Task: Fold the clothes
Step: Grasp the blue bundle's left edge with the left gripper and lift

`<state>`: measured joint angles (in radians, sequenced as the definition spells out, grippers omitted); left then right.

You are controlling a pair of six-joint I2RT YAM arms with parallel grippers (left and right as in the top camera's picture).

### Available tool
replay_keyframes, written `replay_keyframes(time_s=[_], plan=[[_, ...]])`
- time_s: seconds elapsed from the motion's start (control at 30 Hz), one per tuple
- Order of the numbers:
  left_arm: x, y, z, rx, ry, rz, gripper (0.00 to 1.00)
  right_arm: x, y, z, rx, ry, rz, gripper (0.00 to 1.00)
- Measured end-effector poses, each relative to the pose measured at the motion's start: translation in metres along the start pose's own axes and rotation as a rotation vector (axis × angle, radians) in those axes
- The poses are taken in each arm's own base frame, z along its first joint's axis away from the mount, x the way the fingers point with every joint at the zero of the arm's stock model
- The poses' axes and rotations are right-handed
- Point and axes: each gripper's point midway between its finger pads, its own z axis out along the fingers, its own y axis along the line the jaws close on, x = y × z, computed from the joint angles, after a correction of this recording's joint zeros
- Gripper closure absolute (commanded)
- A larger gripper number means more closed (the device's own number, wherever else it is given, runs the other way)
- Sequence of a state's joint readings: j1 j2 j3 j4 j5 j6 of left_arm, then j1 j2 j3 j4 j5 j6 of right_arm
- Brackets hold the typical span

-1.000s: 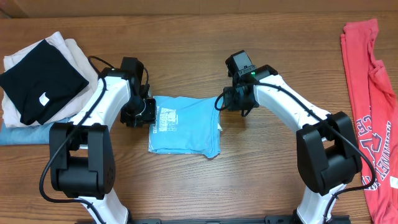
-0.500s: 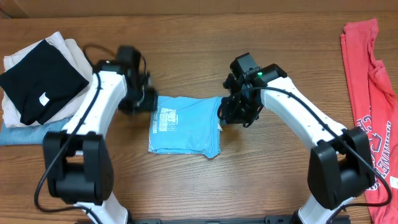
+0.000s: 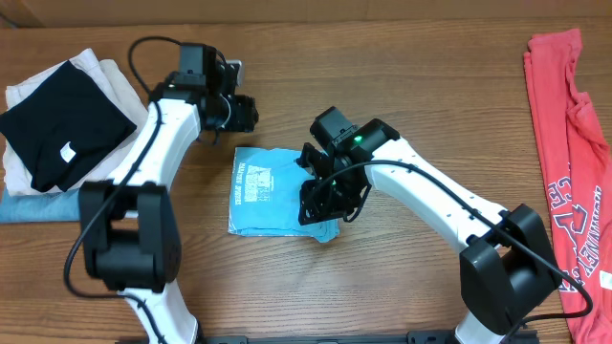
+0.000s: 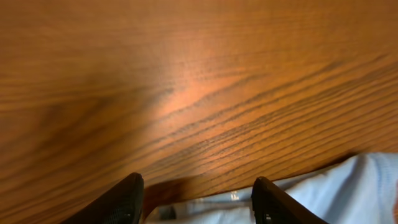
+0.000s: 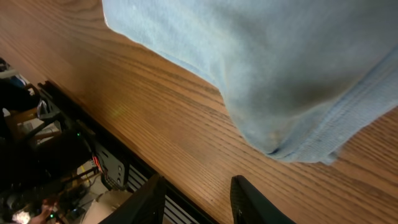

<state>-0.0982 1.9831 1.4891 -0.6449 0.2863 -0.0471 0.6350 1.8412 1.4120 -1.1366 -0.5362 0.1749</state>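
Note:
A light blue T-shirt point(image 3: 268, 191) lies folded into a small rectangle at the table's middle. My right gripper point(image 3: 325, 205) hovers over its right part, open, with nothing between the fingers. In the right wrist view the blue cloth point(image 5: 261, 68) fills the top, and the open gripper point(image 5: 196, 202) is over bare wood beyond the shirt's corner. My left gripper point(image 3: 247, 113) is behind the shirt's far left corner, open and empty. In the left wrist view that gripper point(image 4: 199, 202) shows a strip of blue cloth point(image 4: 348, 186) low in view. A coral-red T-shirt point(image 3: 574, 162) lies spread at the far right.
A black garment point(image 3: 62, 119) with a small white tag rests on cream cloth point(image 3: 110, 76) and blue denim point(image 3: 29, 208) at the far left. Bare wooden table point(image 3: 421, 76) surrounds the blue shirt. The arm bases stand at the front edge.
My left gripper let go of the shirt's left edge and drew back toward the far side. My right gripper moved from the shirt's right edge to over its right front part.

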Motion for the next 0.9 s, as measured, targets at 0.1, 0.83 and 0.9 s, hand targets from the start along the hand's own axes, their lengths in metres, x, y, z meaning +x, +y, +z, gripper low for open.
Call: replay_keyframes(time_s=[0.1,0.83,0.9], plan=[[0.013,-0.001,0.019,0.028,0.056,-0.012,0.41,0.000,0.001,0.001,0.000,0.000,-0.003,0.62],[0.154,0.015,-0.007,-0.129,0.661,-0.129,0.63,0.040,-0.081,0.047,0.208,0.102,0.166,0.52],[0.166,0.014,-0.018,-0.139,0.727,-0.142,0.63,0.030,-0.096,0.041,0.244,0.054,0.187,0.52]])
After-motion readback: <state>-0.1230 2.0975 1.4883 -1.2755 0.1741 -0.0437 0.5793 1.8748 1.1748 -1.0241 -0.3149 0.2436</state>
